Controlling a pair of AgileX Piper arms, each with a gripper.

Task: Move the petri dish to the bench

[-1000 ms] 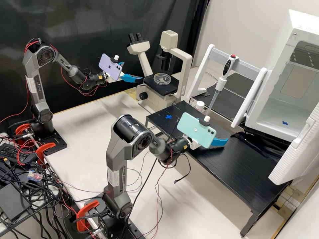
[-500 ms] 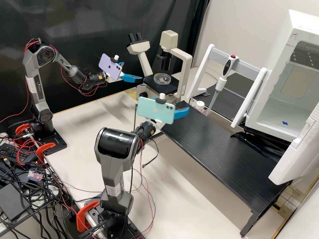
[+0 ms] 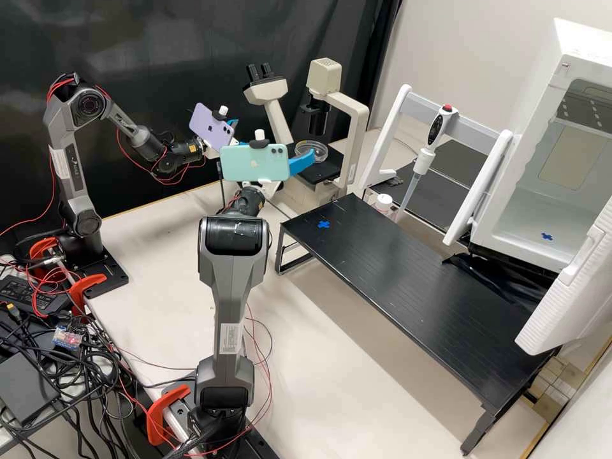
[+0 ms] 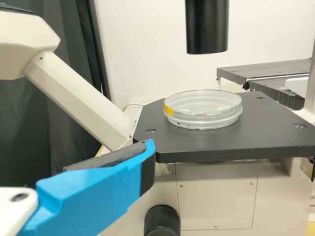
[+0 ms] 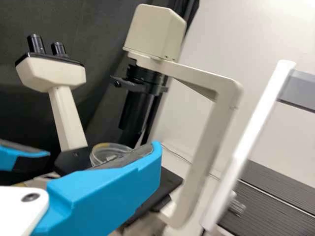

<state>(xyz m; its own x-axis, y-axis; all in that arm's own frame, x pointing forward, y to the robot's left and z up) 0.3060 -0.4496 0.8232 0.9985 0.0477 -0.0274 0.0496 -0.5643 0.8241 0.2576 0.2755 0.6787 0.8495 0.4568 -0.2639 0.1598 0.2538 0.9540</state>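
Beyond the left end effector [image 3: 233, 122] and right end effector [image 3: 301, 164], both wide, sits the petri dish [image 4: 203, 115], untouched.

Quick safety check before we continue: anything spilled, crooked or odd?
The cables lie in a messy tangle at the high view's left edge. Otherwise nothing stands out: the dish sits flat on the black platform.

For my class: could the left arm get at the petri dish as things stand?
Probably yes: its blue finger points towards the microscope stage, and the petri dish sits unobstructed from that side, though the black tube above likely hampers overhead grasping.
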